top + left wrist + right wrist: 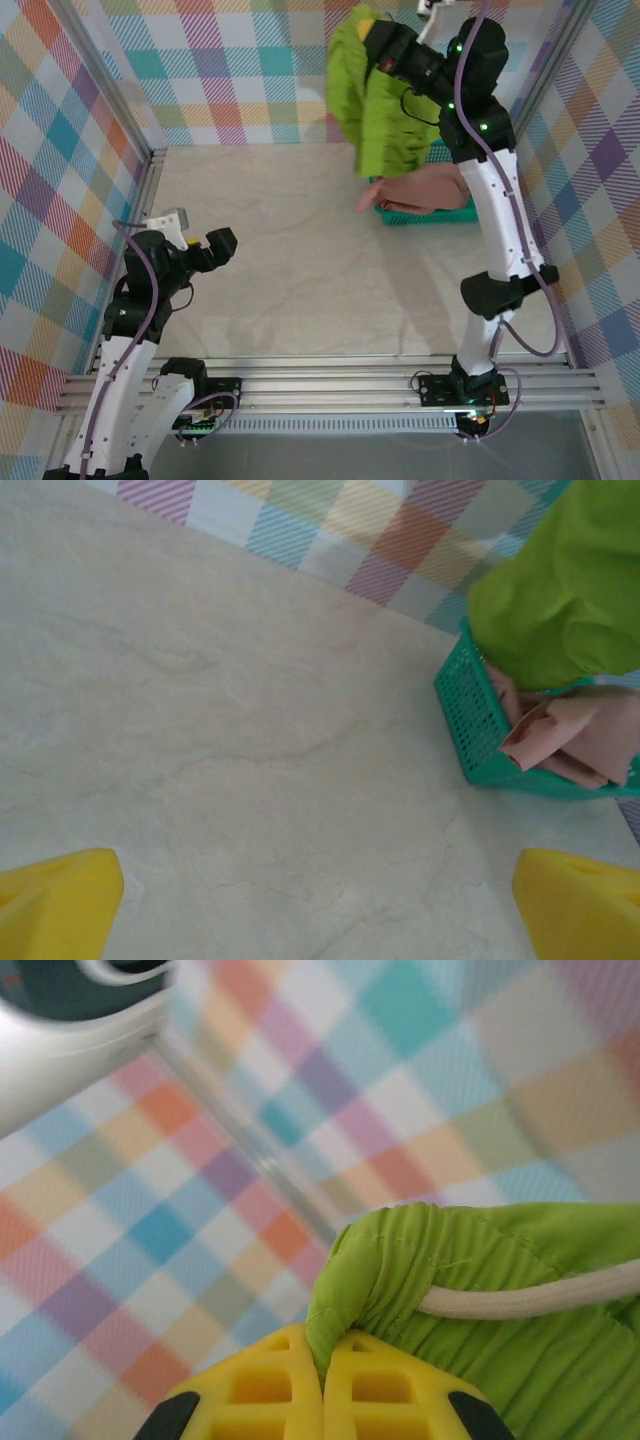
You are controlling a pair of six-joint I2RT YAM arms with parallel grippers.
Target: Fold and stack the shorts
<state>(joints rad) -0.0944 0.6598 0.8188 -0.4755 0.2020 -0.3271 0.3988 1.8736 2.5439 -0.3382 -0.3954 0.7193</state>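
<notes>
- Pinching the gathered waistband of the lime green cloth shorts (378, 110): right gripper (322, 1385), fingers closed on it, cloth hanging below them.
- Dusty salmon pink cloth shorts (425, 188) lie crumpled in the teal mesh plastic basket (462, 715), under the hanging pair.
- Left gripper (218, 244): fingers wide, nothing between them, well apart from both pairs.
- Progress looks early: neither pair folded, nothing stacked.

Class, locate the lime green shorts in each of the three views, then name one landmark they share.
Top external: lime green shorts hang upper centre-right, over the teal basket.
Left wrist: top right corner, above the basket.
Right wrist: lower right, waistband pinched in the right gripper.
Shared landmark: the plaid wall behind.
</notes>
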